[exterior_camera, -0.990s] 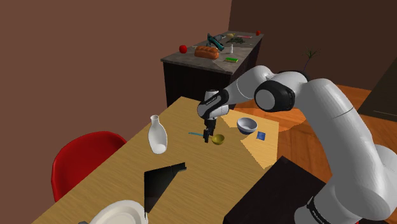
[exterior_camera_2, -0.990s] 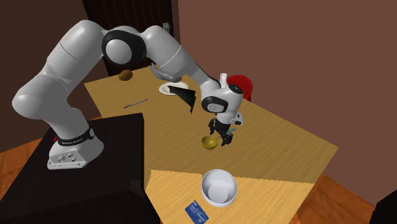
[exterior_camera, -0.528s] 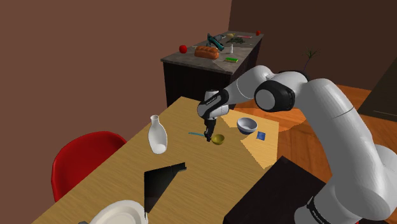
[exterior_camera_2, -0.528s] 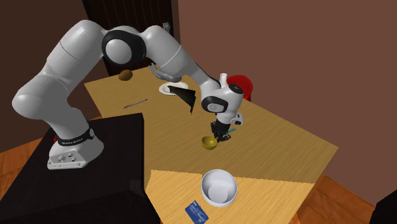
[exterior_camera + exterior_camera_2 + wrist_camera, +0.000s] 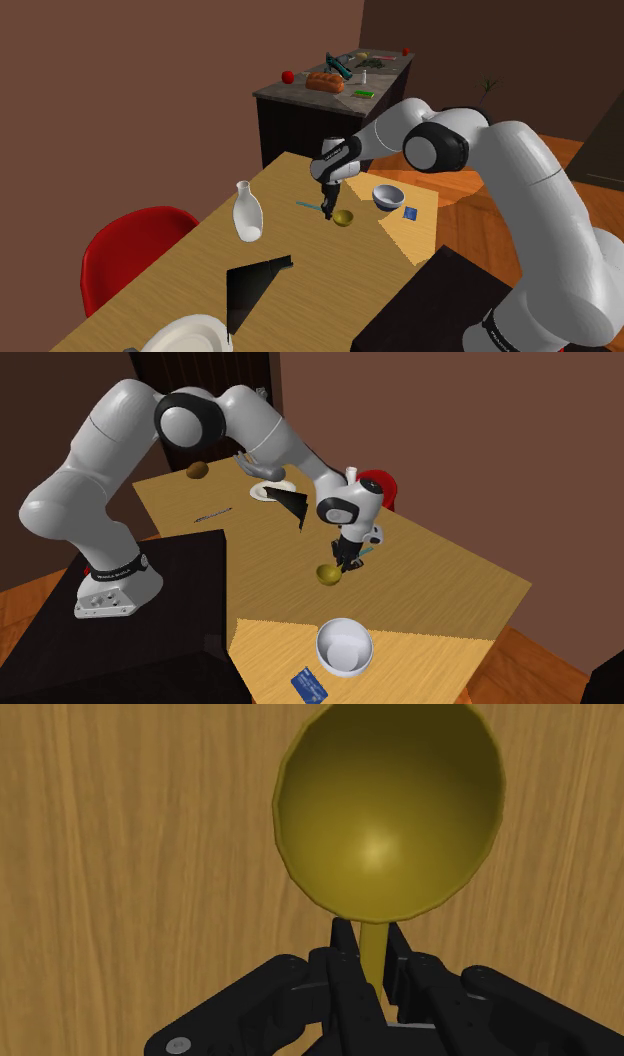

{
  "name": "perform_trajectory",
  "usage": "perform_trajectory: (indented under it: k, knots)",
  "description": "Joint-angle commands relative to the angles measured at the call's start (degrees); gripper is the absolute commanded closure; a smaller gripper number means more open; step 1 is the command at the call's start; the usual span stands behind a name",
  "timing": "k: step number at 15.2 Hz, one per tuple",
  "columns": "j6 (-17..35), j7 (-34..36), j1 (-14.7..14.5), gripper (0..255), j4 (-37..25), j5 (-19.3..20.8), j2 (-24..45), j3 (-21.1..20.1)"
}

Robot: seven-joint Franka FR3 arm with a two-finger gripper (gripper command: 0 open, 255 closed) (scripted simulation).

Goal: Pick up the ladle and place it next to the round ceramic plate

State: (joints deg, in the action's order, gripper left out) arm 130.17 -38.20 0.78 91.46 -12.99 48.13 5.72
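The ladle has an olive-yellow bowl [image 5: 343, 217] [image 5: 328, 574] [image 5: 390, 814] and a thin stem that ends in a teal handle [image 5: 305, 209]. My gripper [image 5: 326, 211] [image 5: 345, 562] [image 5: 370, 939] points down over the wooden table [image 5: 300, 255] and is shut on the ladle's stem just behind the bowl. In the wrist view both black fingers clasp the yellow stem, with the bowl just beyond their tips. The round white plate [image 5: 185, 335] [image 5: 270, 490] lies at the table's far end, away from the ladle; in the second exterior view a black wedge partly covers it.
On the table stand a white bottle-shaped vase [image 5: 247, 212], a white bowl [image 5: 388, 196] [image 5: 344, 646], a blue card [image 5: 409, 213] and a black wedge [image 5: 255, 285]. A red chair [image 5: 130, 250] stands beside the table. A counter [image 5: 335, 85] with food is behind it.
The fingers, open around the ladle's stem a second ago, have closed on it. Since then the hand has risen slightly, with the ladle in it.
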Motion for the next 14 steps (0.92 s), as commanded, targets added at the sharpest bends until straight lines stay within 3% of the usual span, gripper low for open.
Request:
perform_trajectory:
  k: [1,14]
  knots:
    - [-0.62,0.14,-0.10,255,0.35,0.12,-0.98,0.11]
    - [-6.34,1.13,-0.65,255,1.94,1.16,-8.32,0.97]
